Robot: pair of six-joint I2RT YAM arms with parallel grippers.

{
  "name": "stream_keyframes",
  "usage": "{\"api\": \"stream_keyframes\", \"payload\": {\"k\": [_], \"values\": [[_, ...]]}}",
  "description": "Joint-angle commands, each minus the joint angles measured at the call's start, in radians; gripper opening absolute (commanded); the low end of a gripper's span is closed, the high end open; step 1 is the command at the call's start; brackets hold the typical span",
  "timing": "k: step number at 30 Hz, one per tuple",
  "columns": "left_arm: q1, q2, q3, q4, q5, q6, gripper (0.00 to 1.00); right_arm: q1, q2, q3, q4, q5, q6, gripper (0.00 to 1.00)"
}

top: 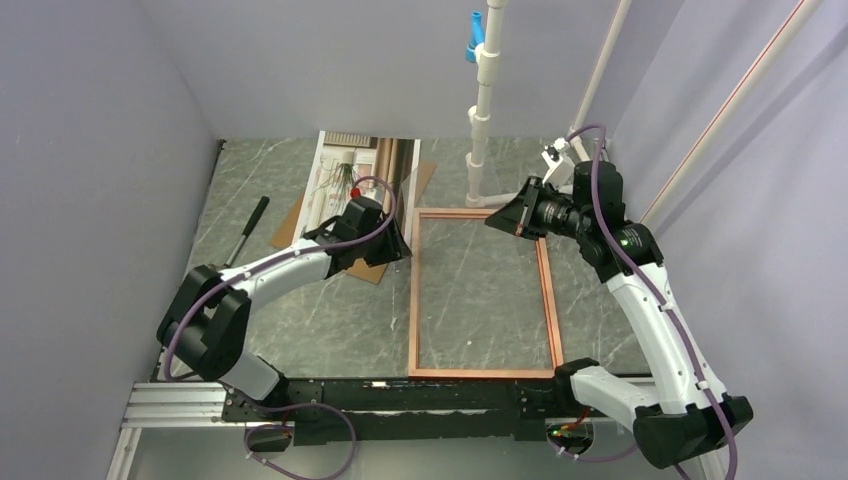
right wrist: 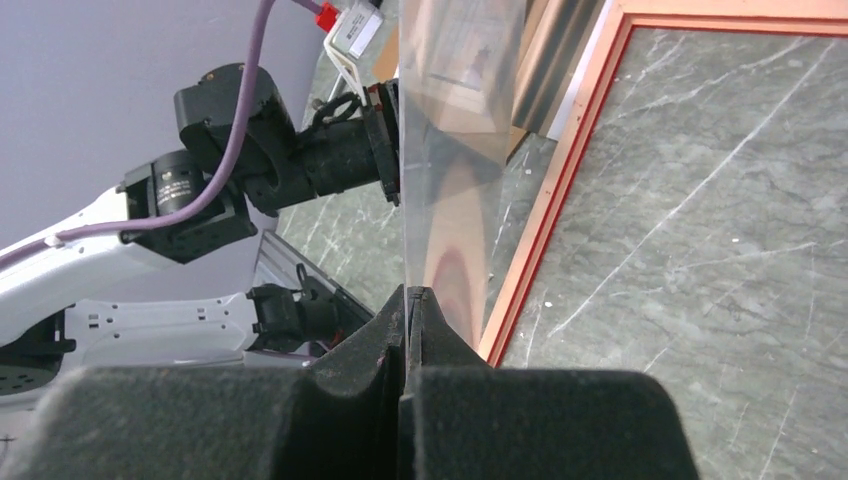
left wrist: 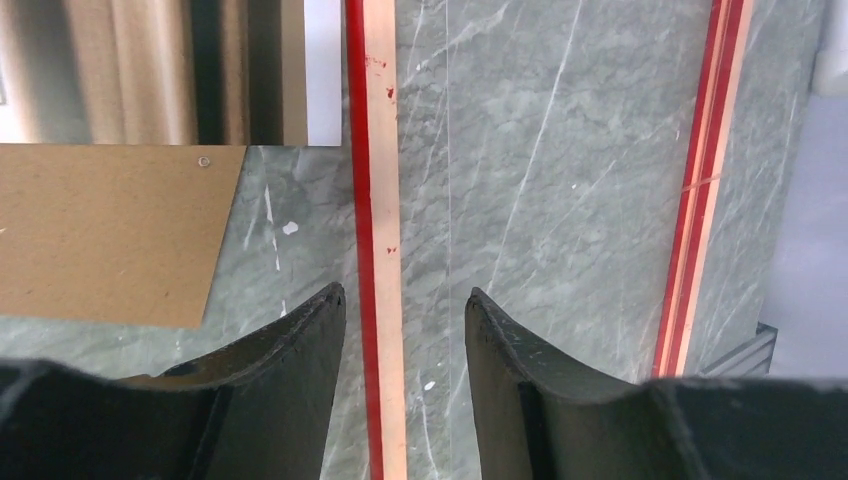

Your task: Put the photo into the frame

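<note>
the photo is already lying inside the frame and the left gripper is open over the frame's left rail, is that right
No: the photo is not inside the frame; it lies on a brown board beyond the frame's far left corner, as the top view shows. The left gripper is indeed open over the left rail.

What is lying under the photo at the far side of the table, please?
A brown backing board lies under the photo, its corners sticking out on both sides. The left arm covers their near ends, and anything beneath the board is hidden.
</note>
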Motion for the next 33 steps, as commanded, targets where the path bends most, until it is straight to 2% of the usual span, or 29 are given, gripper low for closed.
{"api": "stream_keyframes", "payload": {"k": [1, 6, 15, 20, 33], "values": [[0.000, 0.025, -0.067, 0.160, 0.075, -0.031, 0.51, -0.067, -0.034, -0.051, 0.085, -0.139, 0.015, 0.00], [-0.005, 0.064, -0.109, 0.199, 0.100, -0.028, 0.49, -0.130, -0.065, -0.128, 0.105, -0.231, 0.030, 0.00], [-0.037, 0.092, -0.103, 0.133, 0.032, 0.013, 0.48, -0.214, -0.151, -0.223, 0.071, -0.217, 0.028, 0.00], [-0.039, 0.082, -0.136, 0.171, 0.046, 0.014, 0.52, -0.242, -0.170, -0.242, 0.052, -0.209, 0.014, 0.00], [-0.061, 0.150, -0.096, 0.121, 0.028, 0.027, 0.42, -0.281, -0.127, -0.286, 0.079, -0.243, -0.004, 0.00]]}}
